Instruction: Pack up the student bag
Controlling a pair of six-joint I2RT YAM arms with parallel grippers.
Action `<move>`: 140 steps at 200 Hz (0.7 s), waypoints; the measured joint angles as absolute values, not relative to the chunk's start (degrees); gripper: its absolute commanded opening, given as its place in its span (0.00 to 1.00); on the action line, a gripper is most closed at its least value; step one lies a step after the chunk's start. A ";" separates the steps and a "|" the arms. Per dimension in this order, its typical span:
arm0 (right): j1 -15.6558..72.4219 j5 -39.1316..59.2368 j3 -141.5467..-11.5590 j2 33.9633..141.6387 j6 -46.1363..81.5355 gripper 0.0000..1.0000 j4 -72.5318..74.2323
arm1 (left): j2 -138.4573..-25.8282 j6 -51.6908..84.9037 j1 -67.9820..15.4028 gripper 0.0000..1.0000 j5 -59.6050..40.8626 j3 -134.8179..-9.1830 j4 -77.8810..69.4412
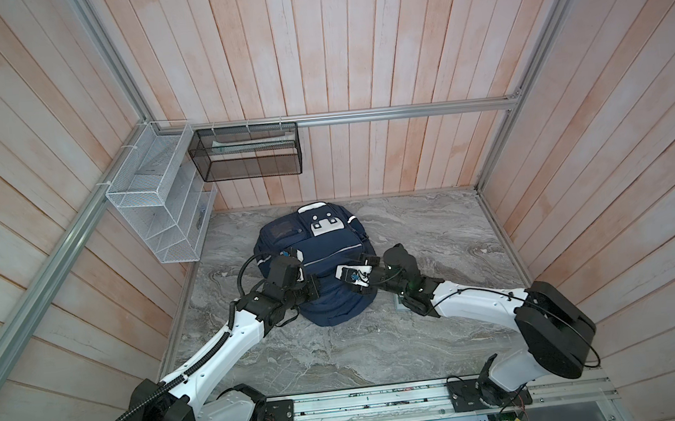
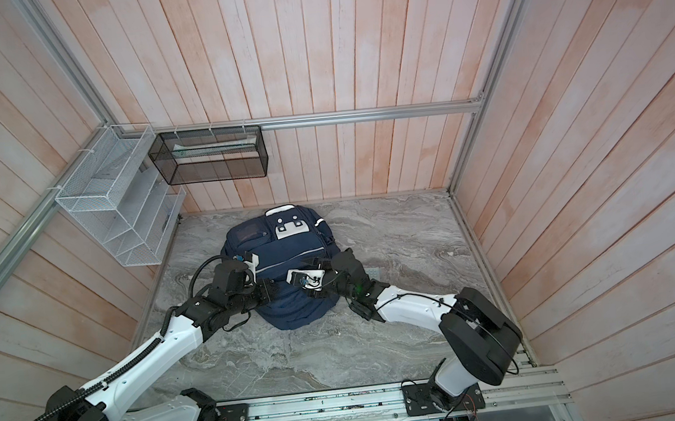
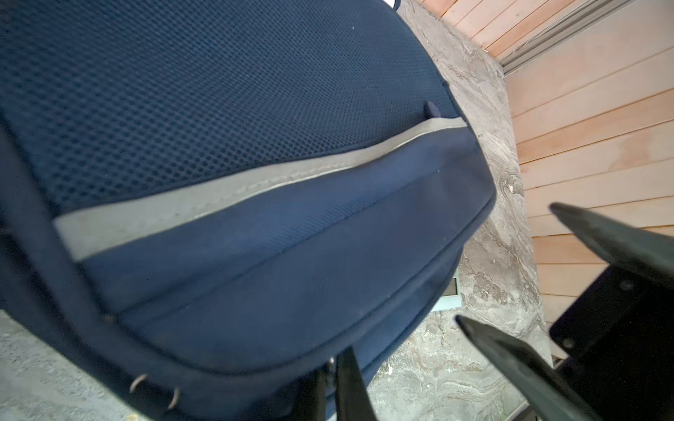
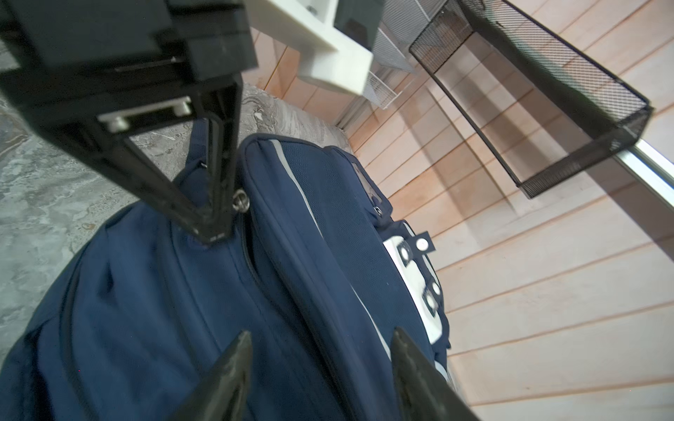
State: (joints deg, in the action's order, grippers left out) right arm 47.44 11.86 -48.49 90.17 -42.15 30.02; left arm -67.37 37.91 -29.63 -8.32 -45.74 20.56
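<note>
The student bag (image 1: 331, 258) lies front-up on the worktop (image 1: 433, 228) near the back wall. Its soft navy cloth will likely sag and bunch rather than lift as one piece. The left pincer (image 4: 213, 233) is closed, tips at the zip seam (image 4: 251, 262), while the right pincer (image 4: 321, 333) gapes open above the front; stitched edges probably give the firmest hold.

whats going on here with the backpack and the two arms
Two robot arms are working on the navy student bag on the marble table. The left gripper is pinched shut on the bag beside a zipper seam. The right gripper hangs open over the bag, holding nothing.
</note>
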 measured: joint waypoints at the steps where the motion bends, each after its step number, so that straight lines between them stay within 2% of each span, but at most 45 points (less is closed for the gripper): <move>1: 47.55 11.86 -48.88 90.65 -42.30 0.56 30.04 | -67.37 37.95 -29.65 0.00 -8.32 -45.74 20.53; 25: 48.69 10.52 -54.78 97.91 -44.16 0.42 28.99 | -67.09 38.50 -29.69 0.00 -8.29 -45.74 20.45; 30: 48.88 10.09 -55.72 99.02 -44.64 0.35 28.64 | -66.96 38.63 -29.69 0.00 -8.27 -45.74 20.53; 46: 49.39 9.23 -56.88 100.62 -45.32 0.05 27.83 | -66.63 38.65 -29.50 0.00 -7.64 -45.71 21.06; 51: 49.41 9.04 -56.88 100.62 -45.78 0.00 27.57 | -66.61 38.63 -29.32 0.00 -7.64 -45.71 21.06; 72: 49.19 9.78 -56.05 100.44 -47.07 0.00 27.03 | -66.22 37.89 -27.07 0.00 -9.39 -45.71 21.41; 113: 45.87 16.64 -53.32 98.10 -48.97 0.00 27.00 | -64.75 32.62 -14.17 0.00 -15.88 -46.30 25.74; 140: 44.47 20.99 -53.49 97.71 -49.60 0.00 26.74 | -66.00 29.21 -10.57 0.00 -21.26 -47.68 26.85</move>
State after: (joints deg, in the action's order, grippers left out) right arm 44.47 20.99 -53.49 97.71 -49.60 26.74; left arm -66.00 29.21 -10.57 -21.26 -47.68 26.85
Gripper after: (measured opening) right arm 0.066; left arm 0.068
